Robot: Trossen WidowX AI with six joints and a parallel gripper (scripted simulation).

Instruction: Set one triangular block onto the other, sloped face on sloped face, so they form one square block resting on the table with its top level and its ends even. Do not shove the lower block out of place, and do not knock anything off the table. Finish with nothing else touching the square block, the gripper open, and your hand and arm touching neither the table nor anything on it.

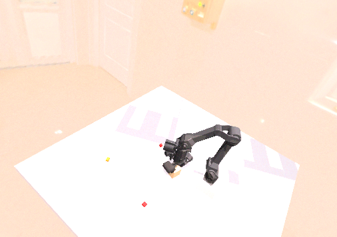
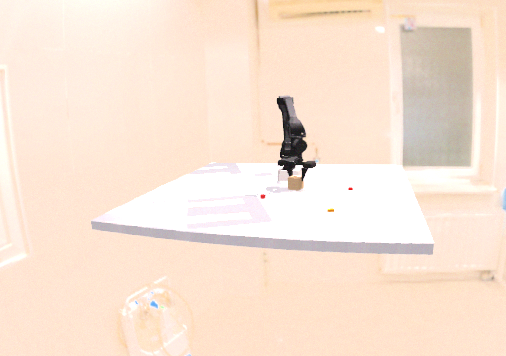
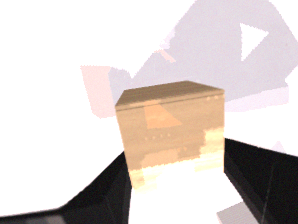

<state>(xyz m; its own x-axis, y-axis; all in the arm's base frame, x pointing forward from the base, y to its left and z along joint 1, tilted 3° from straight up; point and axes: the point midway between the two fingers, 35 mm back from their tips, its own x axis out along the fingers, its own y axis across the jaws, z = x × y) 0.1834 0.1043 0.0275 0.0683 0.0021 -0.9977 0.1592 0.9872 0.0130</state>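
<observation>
The end effector (image 3: 175,175) grips the wooden block (image 3: 172,125) on the table (image 1: 83,190)

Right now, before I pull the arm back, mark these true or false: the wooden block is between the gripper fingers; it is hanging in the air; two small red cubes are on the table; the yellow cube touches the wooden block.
1. The wooden block sits between the fingers of the gripper. True.
2. It hangs in the air. False: it rests on the table.
3. Two red cubes lie on the table. True.
4. The yellow cube touches the block. False: it lies well apart.
</observation>
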